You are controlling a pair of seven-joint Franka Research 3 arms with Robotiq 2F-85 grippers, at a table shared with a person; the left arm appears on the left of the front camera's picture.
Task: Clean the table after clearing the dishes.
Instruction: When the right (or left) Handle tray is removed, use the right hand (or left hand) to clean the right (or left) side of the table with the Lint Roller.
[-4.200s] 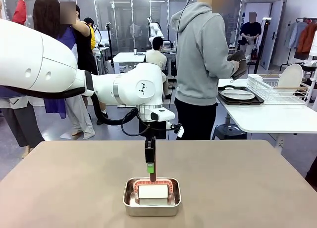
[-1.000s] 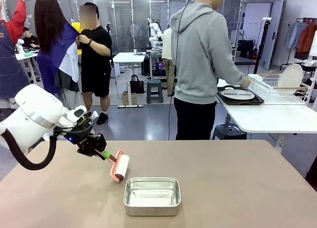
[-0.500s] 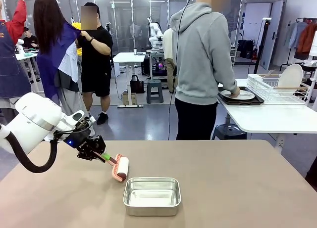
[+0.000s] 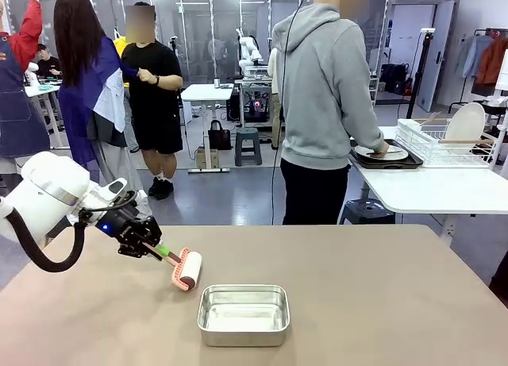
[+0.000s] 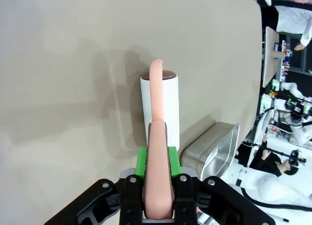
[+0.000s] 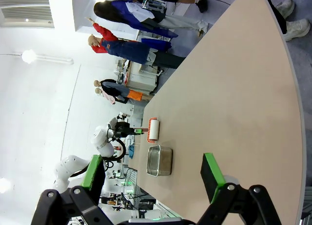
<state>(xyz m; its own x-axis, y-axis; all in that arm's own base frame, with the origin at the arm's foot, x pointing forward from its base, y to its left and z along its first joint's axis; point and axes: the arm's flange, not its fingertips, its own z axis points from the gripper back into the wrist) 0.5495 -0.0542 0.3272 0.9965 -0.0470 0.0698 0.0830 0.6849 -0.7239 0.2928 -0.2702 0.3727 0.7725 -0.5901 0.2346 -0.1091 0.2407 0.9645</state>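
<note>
On the table (image 4: pixel 381 302) sits one steel pan (image 4: pixel 243 314); left gripper (image 4: pixel 155 250) clamps one roller (image 4: pixel 187 270), right gripper (image 6: pixel 156 178) gapes wide.

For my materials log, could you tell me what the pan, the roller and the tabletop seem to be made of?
Pan: looks like brushed steel, dull sheen.
Roller: white roll, likely paper or foam; pink handle, probably plastic, smooth.
Table: matte taupe, possibly laminate; no grain.
</note>
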